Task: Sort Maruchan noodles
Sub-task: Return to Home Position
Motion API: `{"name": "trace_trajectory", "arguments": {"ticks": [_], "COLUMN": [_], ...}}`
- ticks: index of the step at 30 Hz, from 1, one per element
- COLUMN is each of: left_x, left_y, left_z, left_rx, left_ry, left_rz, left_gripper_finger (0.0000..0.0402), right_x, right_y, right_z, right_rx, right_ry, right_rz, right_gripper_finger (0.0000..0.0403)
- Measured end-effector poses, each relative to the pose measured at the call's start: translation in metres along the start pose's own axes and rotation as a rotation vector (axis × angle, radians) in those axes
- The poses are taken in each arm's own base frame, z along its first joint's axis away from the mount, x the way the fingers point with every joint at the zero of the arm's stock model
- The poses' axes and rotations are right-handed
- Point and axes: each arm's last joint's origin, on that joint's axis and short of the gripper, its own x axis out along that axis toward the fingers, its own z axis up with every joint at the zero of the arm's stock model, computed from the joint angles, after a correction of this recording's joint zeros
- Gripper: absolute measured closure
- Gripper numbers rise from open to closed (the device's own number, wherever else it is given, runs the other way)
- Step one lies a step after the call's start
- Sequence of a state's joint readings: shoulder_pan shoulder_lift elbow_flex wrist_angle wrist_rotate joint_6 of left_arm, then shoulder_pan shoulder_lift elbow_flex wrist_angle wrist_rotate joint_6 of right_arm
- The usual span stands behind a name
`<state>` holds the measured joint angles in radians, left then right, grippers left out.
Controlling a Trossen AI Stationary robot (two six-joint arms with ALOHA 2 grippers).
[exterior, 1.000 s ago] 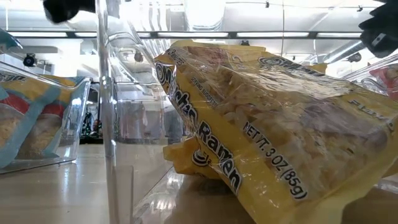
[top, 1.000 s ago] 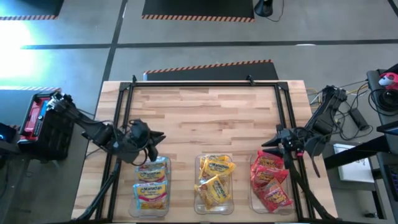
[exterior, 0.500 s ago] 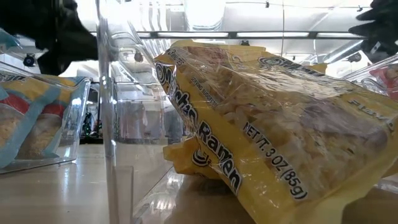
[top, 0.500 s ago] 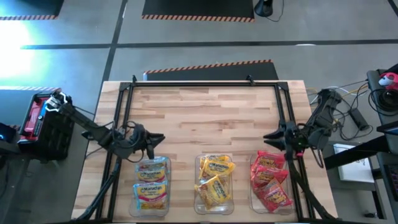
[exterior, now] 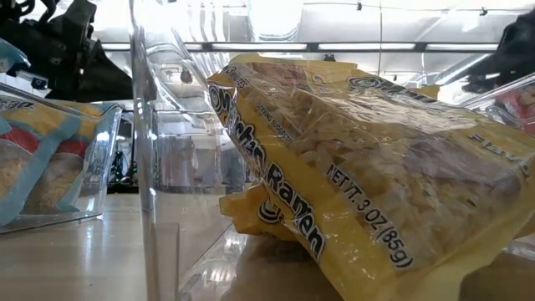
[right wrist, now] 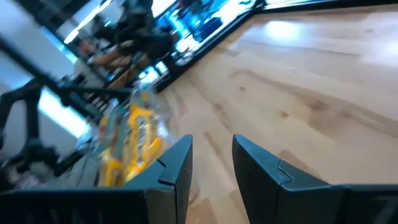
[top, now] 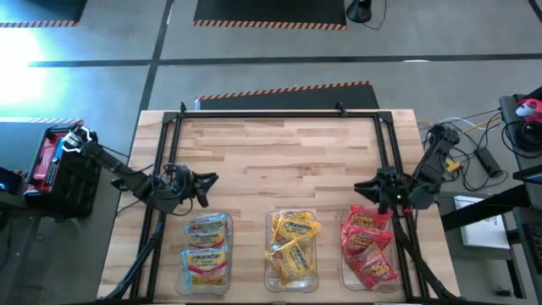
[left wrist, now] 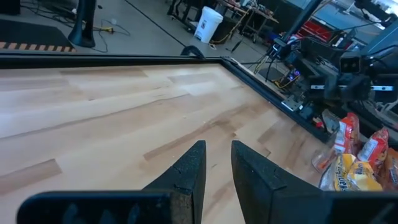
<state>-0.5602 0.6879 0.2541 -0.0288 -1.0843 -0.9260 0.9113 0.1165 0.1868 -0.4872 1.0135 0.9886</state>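
Inside 3 clear bins (top: 268, 254), crinkly square packets (top: 292, 247).

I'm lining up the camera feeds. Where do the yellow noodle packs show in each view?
High view: the yellow noodle packs lie in the middle clear bin, bottom centre of the picture.
Low view: one pack fills the centre and right, close up.
Left wrist view: lower right corner, beside red packs.
Right wrist view: blurred, left of centre.
Shared landmark: the wooden table, seen in all four.
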Motion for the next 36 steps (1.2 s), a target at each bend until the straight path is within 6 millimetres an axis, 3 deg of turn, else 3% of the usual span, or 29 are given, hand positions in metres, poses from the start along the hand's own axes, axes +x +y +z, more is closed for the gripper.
{"name": "trace_trajectory", "arguments": {"ticks": [13, 26, 36], "left_x": [0.002, 0.005, 0.006], "left_y": [0.003, 0.012, 0.032], "left_z": [0.001, -0.014, -0.031], "left_rx": [0.013, -0.065, -0.175], "left_ry": [-0.065, 0.038, 0.041], "left_rz": [0.066, 0.050, 0.093], "left_gripper_finger": [0.0342, 0.0342, 0.0342], "right_x": [0.003, 0.003, 0.003], "right_y": [-0.009, -0.009, -0.009], "right_z": [-0.005, -0.005, -0.005], "right_rx": [-0.020, -0.078, -0.286], "right_ry": [-0.220, -0.216, -0.196], "right_rz": [-0.158, -0.166, -0.186], "right_gripper_finger": [0.0300, 0.0300, 0.0300]}}
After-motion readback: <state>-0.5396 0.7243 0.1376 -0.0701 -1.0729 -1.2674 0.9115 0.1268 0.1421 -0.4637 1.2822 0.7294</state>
